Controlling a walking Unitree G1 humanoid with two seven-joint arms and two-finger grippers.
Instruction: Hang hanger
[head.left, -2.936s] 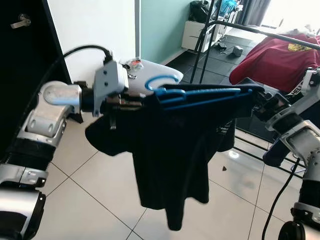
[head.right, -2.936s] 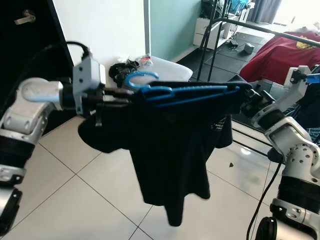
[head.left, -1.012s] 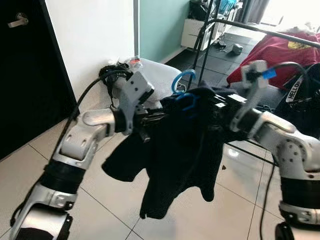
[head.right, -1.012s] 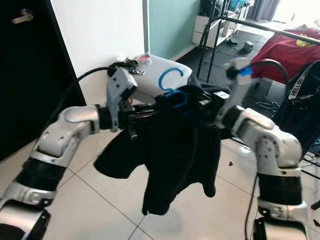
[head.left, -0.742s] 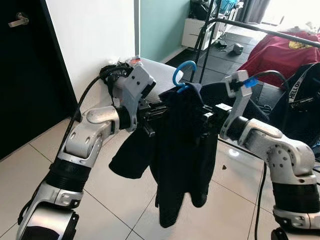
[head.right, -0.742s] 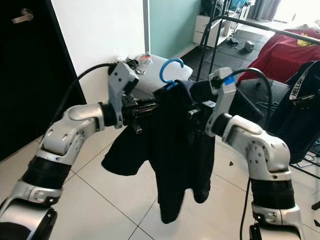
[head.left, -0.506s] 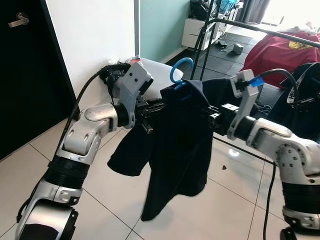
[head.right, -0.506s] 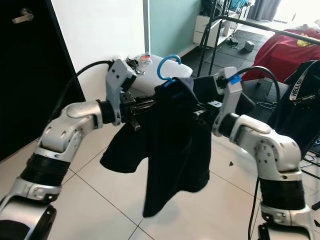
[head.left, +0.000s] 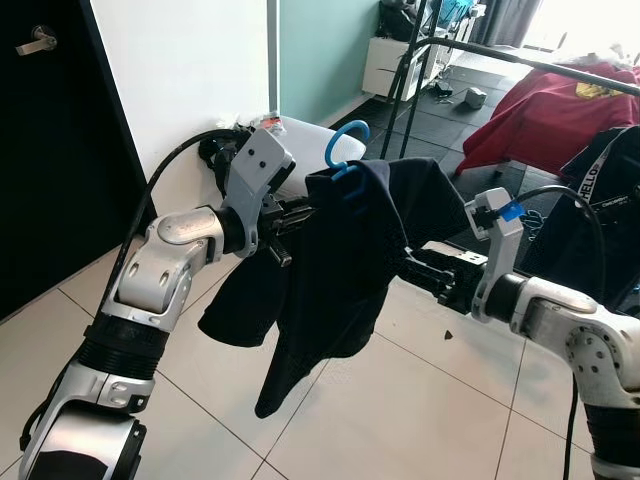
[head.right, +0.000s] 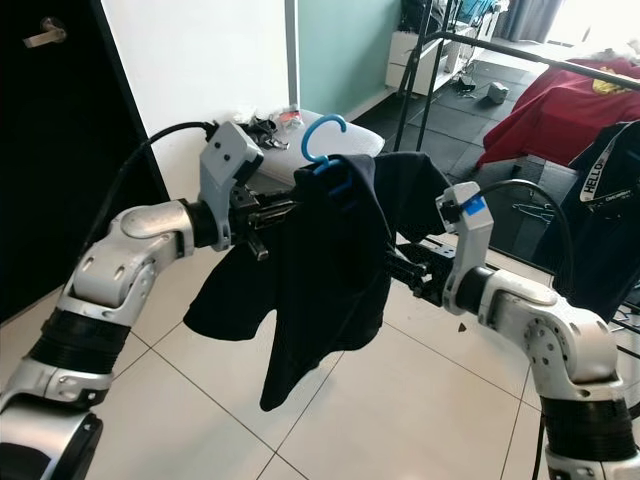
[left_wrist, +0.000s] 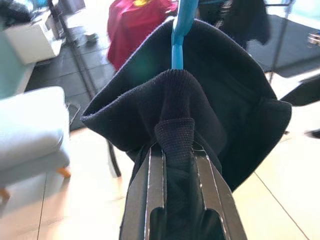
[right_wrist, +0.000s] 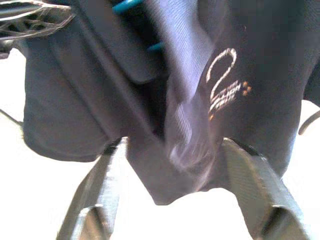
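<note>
standing beside a black door (head.left: 50, 150) and a white wall, the robot raises its left arm, whose left tool (head.left: 283, 213) is clamped on the shoulder of a dark t-shirt (head.left: 340, 270) draped over a blue hanger (head.left: 343, 150). the left wrist view shows both fingers (left_wrist: 150, 185) pinched on a fold of the fabric, with the hanger's blue neck rising just beyond. the hanger sits in the air at chest height, its hook pointing up, well short of the black clothes rack (head.left: 520, 62) behind it; the shirt droops toward the tiled floor (head.left: 400, 400). a pale grey padded stool sits against the wall behind the left arm. to the right, the right tool (head.left: 425, 265) reaches toward the shirt's far side with its fingers (right_wrist: 100, 185) spread wide, the cloth between them but ungripped. a dark garment hangs on the rack at far right, with a red cloth draped over furniture behind it.
</note>
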